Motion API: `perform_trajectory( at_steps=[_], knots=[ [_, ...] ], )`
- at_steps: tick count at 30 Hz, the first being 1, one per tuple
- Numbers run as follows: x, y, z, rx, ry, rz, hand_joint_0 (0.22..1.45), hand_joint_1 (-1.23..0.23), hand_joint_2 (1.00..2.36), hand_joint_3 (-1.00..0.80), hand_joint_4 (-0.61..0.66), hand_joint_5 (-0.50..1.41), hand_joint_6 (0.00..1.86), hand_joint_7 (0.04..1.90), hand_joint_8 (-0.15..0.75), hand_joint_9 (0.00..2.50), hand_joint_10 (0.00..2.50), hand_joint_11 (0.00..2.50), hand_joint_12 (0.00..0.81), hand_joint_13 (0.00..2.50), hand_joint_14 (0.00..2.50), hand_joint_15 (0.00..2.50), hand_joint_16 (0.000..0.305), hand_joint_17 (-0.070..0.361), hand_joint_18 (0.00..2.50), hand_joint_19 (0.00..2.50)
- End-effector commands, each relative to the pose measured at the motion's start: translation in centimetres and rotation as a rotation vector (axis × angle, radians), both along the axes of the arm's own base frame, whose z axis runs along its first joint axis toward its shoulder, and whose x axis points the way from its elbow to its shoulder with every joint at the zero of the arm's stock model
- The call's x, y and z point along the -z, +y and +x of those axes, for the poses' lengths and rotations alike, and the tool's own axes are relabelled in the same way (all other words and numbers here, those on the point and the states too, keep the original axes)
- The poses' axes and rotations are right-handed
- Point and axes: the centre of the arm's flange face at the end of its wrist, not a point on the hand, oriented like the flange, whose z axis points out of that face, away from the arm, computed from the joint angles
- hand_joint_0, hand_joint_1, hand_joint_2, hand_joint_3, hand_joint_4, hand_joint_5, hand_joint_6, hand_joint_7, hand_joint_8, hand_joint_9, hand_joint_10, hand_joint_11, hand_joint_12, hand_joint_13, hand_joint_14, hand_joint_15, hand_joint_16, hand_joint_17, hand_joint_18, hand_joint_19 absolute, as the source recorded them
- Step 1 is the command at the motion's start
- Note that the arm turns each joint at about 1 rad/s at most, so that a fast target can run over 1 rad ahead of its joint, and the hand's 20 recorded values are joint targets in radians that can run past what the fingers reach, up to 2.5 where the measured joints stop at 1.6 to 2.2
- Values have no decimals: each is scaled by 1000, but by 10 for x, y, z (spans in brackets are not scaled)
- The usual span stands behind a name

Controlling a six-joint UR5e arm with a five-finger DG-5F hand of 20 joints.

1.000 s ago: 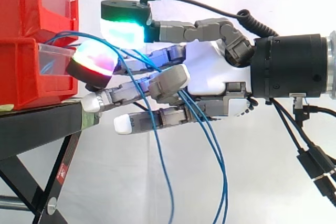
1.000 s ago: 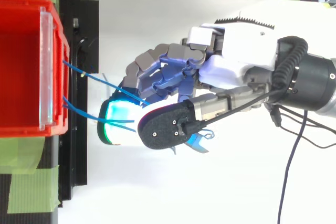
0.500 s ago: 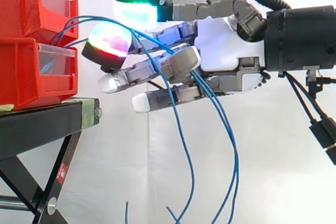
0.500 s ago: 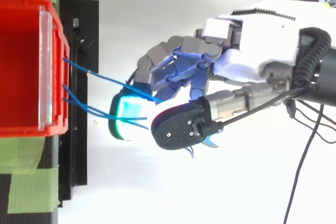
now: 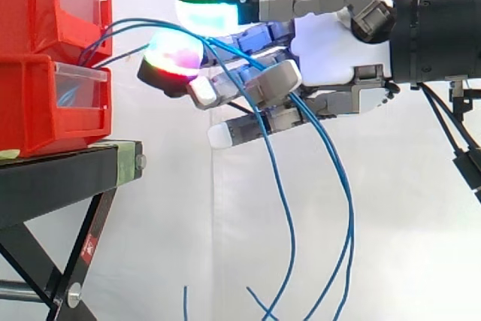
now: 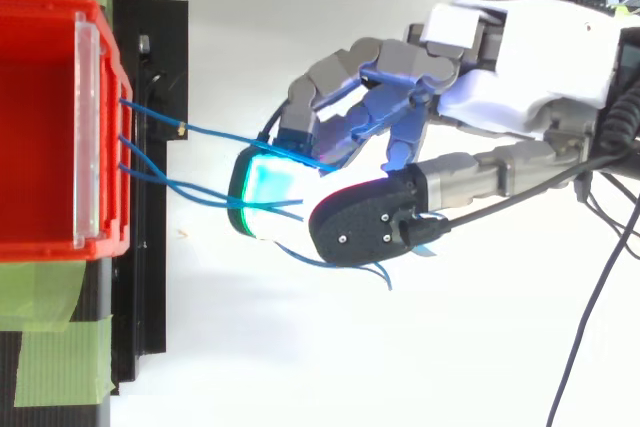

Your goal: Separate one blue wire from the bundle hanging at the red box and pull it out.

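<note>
Red bins (image 5: pixel 37 95) stacked on black stand (image 5: pixel 60 182), green tape (image 6: pixel 60 367) on its top, white curtain (image 5: pixel 406 223) behind. Blue wires (image 5: pixel 350 238) run from bins' front into hand (image 5: pixel 331 50) just beside. Fingers curled, pinching wires; loose ends dangle below.

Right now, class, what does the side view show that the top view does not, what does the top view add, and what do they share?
Side view's own: two red bins stacked on the black stand, its leg, and the blue wires hanging loose below the hand. Top view's own: the top bin's open inside. Shared: the hand closed on blue wires that run from the bins.
</note>
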Motion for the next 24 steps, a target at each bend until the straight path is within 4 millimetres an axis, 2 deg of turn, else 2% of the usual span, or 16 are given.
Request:
perform_trajectory(
  at_steps=[1, 5, 15, 24],
  knots=[
    [-1, -1, 0, 7, 2, -12, 653, -683, 1021, -175, 222, -218, 876, 753, 365, 891, 14, 1106, 390, 1497, 20, 1275, 59, 133, 750, 451],
    [-1, -1, 0, 8, 2, -13, 650, -678, 1021, -175, 221, -220, 876, 758, 368, 964, 11, 1230, 391, 1488, 20, 1273, 59, 133, 750, 446],
    [-1, -1, 0, 8, 2, -13, 652, -677, 1021, -176, 226, -220, 876, 756, 365, 967, 11, 1232, 389, 1482, 20, 1268, 60, 134, 744, 463],
    [-1, -1, 0, 7, 1, -10, 665, -797, 1018, -263, 224, -218, 886, 789, 364, 957, 12, 1236, 381, 1475, 21, 1300, 60, 135, 748, 461]
  ],
)
